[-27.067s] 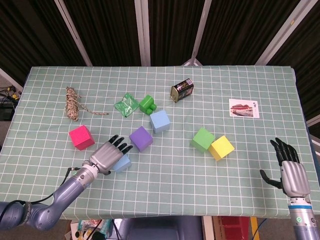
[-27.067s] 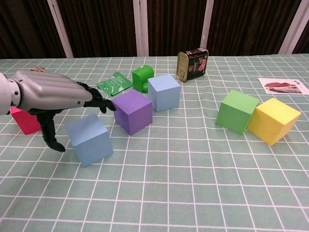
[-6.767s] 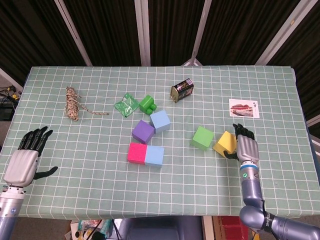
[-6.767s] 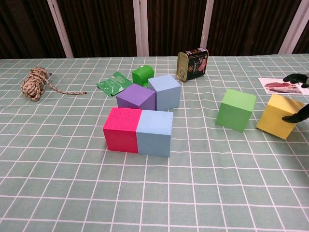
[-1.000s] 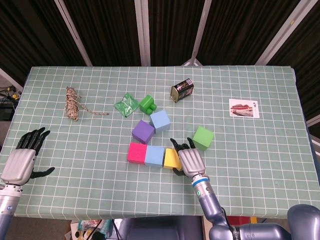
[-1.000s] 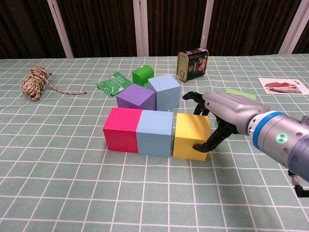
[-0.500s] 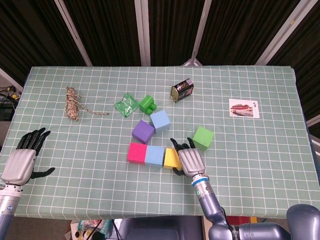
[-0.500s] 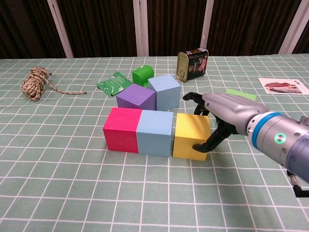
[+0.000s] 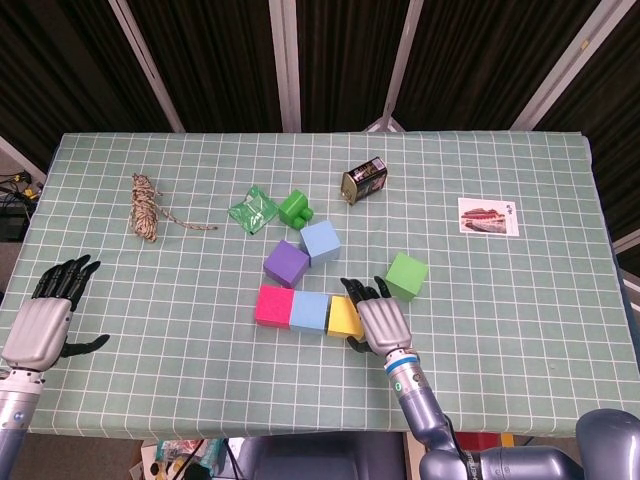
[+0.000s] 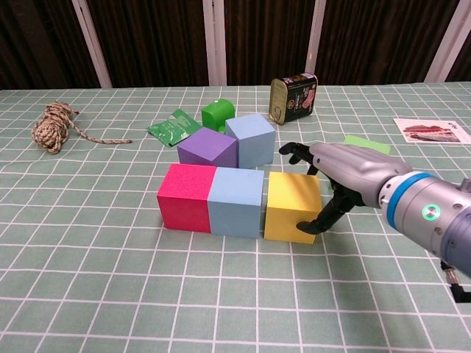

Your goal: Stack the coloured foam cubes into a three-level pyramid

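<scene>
A pink cube (image 9: 273,305) (image 10: 187,197), a light blue cube (image 9: 310,311) (image 10: 237,202) and a yellow cube (image 9: 345,316) (image 10: 292,207) stand in one row on the table. My right hand (image 9: 380,318) (image 10: 342,175) is open at the right of the yellow cube, fingers behind it and thumb at its front face. A purple cube (image 9: 286,264) (image 10: 207,149) and a second light blue cube (image 9: 320,242) (image 10: 252,138) sit just behind the row. The green cube (image 9: 407,275) (image 10: 366,143) lies to the right, mostly hidden behind the hand in the chest view. My left hand (image 9: 45,320) hovers open at the near left edge.
A coil of rope (image 9: 148,207) (image 10: 55,123) lies far left. A green packet (image 9: 253,210) (image 10: 174,125), a small green plastic piece (image 9: 296,208) (image 10: 217,115) and a tipped tin can (image 9: 364,181) (image 10: 294,95) sit behind the cubes. A picture card (image 9: 488,216) (image 10: 430,129) lies at the right.
My right hand has moved far to the left and down beside the yellow cube. The pink cube, a light blue cube and the yellow cube have been moved into a row, and my left hand has moved up and to the left.
</scene>
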Controlling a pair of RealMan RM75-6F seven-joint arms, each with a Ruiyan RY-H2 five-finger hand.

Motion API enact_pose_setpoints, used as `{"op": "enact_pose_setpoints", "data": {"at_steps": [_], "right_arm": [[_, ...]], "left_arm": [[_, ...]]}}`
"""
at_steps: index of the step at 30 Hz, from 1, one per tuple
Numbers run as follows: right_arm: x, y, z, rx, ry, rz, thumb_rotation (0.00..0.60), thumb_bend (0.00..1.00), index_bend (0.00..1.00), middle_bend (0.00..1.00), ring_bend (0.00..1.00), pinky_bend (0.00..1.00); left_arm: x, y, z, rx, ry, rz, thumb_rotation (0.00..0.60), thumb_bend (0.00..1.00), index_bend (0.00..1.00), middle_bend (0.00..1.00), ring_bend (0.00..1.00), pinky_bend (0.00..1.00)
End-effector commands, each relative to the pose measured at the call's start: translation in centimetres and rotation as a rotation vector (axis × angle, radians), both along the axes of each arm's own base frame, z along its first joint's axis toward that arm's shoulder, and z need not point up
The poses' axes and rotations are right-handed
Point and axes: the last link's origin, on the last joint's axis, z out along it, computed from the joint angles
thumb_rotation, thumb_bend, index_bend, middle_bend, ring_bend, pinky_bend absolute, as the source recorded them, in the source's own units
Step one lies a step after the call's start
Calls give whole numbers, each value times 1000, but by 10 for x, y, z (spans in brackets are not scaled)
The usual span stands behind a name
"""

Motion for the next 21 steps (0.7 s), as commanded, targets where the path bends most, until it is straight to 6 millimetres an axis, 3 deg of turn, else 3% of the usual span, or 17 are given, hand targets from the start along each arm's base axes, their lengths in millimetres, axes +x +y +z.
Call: {"op": "enact_pose_setpoints", "data": {"at_steps": [1,5,10,21], "right_arm": [[0,0,0,1,2,1,600,265,0,66,170,0],[0,3,1,13,4,2,600,265,0,6,88,0],[1,6,4,23,0,0,600,264,0,0,24,0],[0,12,22,19,-8,-8,600,264,0,0,5,0]], "left_arm": [[0,0,0,0,-1,0,600,129,0,4,0,0],[0,0,0,0,-1,1,600,129,0,4,0,0],[0,0,0,-1,0,1,600,129,0,4,0,0],[-2,-1,1,1,-1,1,600,130,0,4,0,0]]}}
